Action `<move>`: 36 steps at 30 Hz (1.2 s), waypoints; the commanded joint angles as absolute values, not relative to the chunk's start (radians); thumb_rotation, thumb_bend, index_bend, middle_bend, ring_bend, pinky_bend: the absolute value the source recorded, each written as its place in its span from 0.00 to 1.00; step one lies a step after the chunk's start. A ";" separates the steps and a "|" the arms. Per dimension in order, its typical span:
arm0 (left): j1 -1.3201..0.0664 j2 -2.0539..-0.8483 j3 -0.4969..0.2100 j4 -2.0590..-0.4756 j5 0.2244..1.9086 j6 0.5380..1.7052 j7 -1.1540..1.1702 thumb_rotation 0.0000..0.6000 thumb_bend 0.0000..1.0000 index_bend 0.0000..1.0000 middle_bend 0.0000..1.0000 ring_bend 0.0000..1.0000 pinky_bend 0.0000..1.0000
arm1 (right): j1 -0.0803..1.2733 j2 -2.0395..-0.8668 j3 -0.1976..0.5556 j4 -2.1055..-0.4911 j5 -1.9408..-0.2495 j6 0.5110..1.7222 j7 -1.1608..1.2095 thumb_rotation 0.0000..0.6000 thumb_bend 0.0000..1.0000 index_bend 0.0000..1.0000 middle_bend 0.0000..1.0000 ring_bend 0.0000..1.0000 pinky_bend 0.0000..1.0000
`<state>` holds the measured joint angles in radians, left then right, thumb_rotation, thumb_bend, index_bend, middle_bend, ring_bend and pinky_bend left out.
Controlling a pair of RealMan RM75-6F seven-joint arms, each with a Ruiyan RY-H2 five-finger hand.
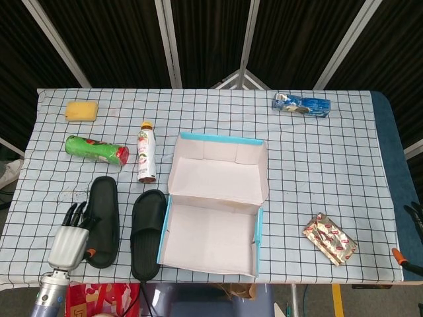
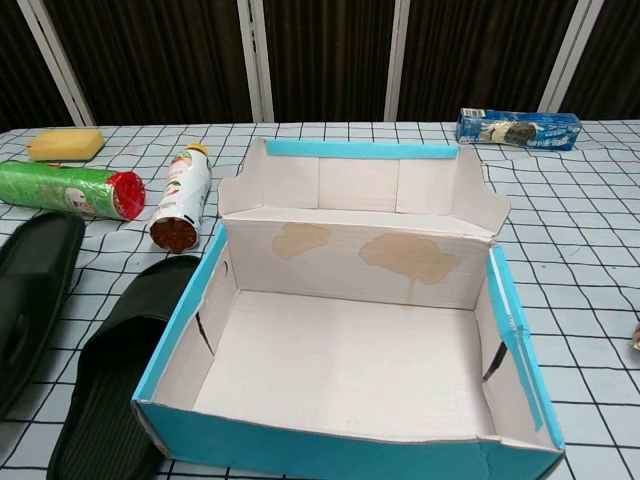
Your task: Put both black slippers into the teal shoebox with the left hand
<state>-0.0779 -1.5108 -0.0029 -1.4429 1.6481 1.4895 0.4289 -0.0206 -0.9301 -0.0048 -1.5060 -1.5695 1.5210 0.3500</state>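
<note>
Slippers: two black slippers are near the front left corner of the table, apart from each other.
Left slipper: lifted off the table by the left hand, toe pointing to the back edge, well clear of the shoebox; in the chest view it shows at the left border.
Right slipper: flat on the table just beside the shoebox's left wall, heel at the front edge.
Shoebox: teal outside, white inside, standing at the middle of the front edge; lid folded open toward the back edge, back wall stained on its inner face; nothing inside.
Left robot hand: at the left slipper's left side, fingers stretched forward along the slipper's edge; they grip the slipper.
Right robot hand: only a dark part shows at the right border of the head view, beyond the table's right edge; its state cannot be told.
Bottle: lying on its side behind the slippers, cap toward the back edge.
Green can: lying on its side left of the bottle.
Sponge: yellow, near the back left corner.
Blue packet: near the back edge, right of centre.
Foil packet: near the front right corner.
Table: covered with a white cloth with a black grid.
</note>
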 commanded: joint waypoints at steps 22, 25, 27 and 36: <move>-0.740 -0.997 -0.329 -1.825 2.308 1.101 0.844 1.00 0.31 0.45 0.46 0.08 0.12 | -0.014 -0.927 -0.012 -1.514 -1.580 1.513 0.351 1.00 0.31 0.06 0.02 0.00 0.01; -0.790 -1.046 -0.302 -1.823 2.344 1.031 0.863 1.00 0.32 0.45 0.46 0.08 0.12 | -0.014 -0.927 -0.011 -1.513 -1.579 1.514 0.352 1.00 0.31 0.06 0.02 0.00 0.01; -0.819 -1.083 -0.294 -1.811 2.351 0.994 0.872 1.00 0.32 0.45 0.46 0.08 0.12 | -0.014 -0.927 -0.011 -1.512 -1.577 1.513 0.353 1.00 0.31 0.06 0.02 0.00 0.01; -0.895 -1.182 -0.248 -1.723 2.343 0.903 0.874 1.00 0.33 0.46 0.47 0.08 0.12 | -0.012 -0.928 -0.010 -1.501 -1.573 1.509 0.373 1.00 0.31 0.06 0.02 0.00 0.01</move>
